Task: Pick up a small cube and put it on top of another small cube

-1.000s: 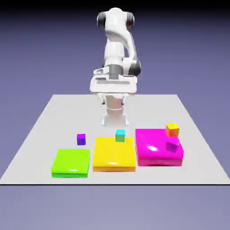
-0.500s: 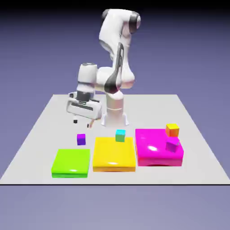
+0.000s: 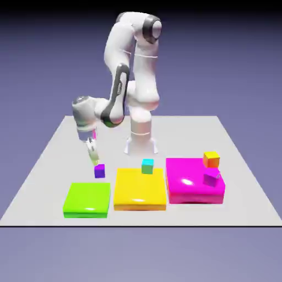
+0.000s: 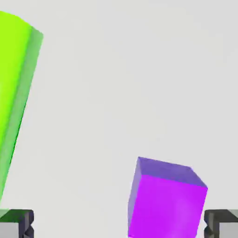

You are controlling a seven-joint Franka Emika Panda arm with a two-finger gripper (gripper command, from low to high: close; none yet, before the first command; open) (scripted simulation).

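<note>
The small dark purple cube (image 3: 99, 171) sits on the white table (image 3: 55, 160), behind the green slab (image 3: 87, 199). My gripper (image 3: 94, 158) hangs just above and behind it, tilted, fingers pointing down at the cube. In the hand view the cube (image 4: 165, 200) shows large at the bottom, right of centre and close to the right fingertip (image 4: 221, 223). The left fingertip (image 4: 16, 223) stands far off, so the gripper (image 4: 119, 225) is open and touches nothing. A cyan small cube (image 3: 147, 166) stands at the yellow slab's far edge.
A yellow slab (image 3: 140, 189) and a magenta slab (image 3: 194, 180) lie to the exterior view's right of the green one. A magenta-pink cube (image 3: 211, 177) rests on the magenta slab, an orange cube (image 3: 211, 159) behind it. The green slab's edge (image 4: 14, 93) fills the hand view's left.
The arm has swung toward the exterior view's left and come down, from above the table's middle to just over the purple cube. No cube has moved.
</note>
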